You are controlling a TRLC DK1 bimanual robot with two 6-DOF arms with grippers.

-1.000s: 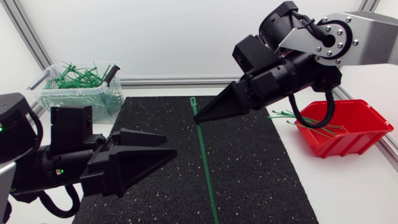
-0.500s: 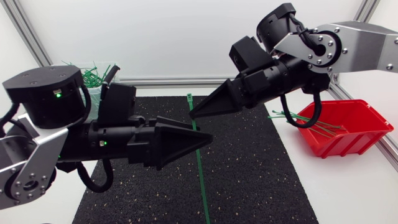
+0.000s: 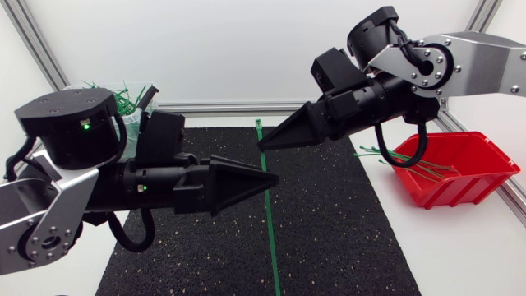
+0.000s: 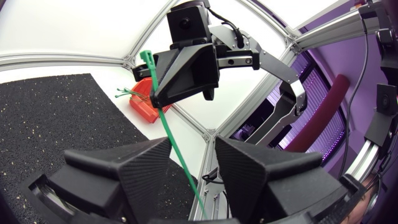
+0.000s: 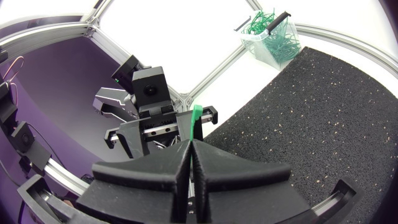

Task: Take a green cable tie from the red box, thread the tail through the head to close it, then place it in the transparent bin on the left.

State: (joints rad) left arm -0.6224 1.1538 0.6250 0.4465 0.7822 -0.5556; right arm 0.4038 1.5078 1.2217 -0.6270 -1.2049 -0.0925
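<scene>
- Head view: the right arm [image 3: 477, 62] comes in from the right. Its right jaws are pressed together on the tie [image 3: 268, 215], pinching it just below its head. The tail runs on over the mat [image 3: 337, 234] on the desk [image 3: 468, 255]. The left arm [image 3: 49, 205] comes in from the left, and the tips of the left jaws are at the tie, further along it. The box [image 3: 485, 178] sits at the desk's right side. The bin [image 3: 130, 95] is mostly hidden behind the left arm.
- Left wrist view: the left jaws are spread, and the tie [image 4: 163, 122] runs through the gap between them; whether it touches either one cannot be told. Ahead, the right jaws grip the tie near its head, with the box [image 4: 142, 104] beyond them past the mat [image 4: 62, 118].
- Right wrist view: the right jaws are closed on the tie [image 5: 197, 117], whose green head pokes out past their tips. The left arm [image 5: 151, 93] faces them just ahead. The bin [image 5: 270, 40] stands beyond the far corner of the mat [image 5: 317, 124]
</scene>
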